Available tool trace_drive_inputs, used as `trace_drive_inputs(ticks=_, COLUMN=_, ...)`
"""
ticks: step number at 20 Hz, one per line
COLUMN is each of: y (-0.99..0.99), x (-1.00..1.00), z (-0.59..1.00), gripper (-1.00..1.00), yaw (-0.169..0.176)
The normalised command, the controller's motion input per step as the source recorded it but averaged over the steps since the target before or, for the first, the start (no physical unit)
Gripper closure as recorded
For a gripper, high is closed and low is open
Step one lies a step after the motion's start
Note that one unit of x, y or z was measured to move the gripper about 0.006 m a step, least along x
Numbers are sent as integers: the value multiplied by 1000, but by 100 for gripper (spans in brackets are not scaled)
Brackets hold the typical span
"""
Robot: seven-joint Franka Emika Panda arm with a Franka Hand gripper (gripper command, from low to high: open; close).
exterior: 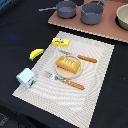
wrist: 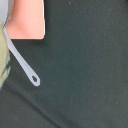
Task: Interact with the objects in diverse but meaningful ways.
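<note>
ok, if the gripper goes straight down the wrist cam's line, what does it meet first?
Probably the bare black tabletop, clear of the grey pot handle and the pink board. The gripper is out of view, so alignment is uncertain.

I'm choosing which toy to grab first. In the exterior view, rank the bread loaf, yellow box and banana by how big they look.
1. bread loaf, clearly largest.
2. and 3. yellow box and banana look about alike, so I won't rank them. All three lie at similar depth on or beside the striped mat.
</note>
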Motion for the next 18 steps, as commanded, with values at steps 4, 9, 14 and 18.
trace_drive_inputs(ticks=4, y=-31, x=20, z=-53, gripper=-100, yaw=0)
trace_drive_inputs(ticks=9, y=-235, x=289, z=-325, gripper=-100, yaw=0)
trace_drive_inputs(ticks=14, y=-212, x=422, z=-454, gripper=-100, yaw=0)
trace_drive_inputs(ticks=18, y=-253, x=417, z=-463, gripper=-100, yaw=0)
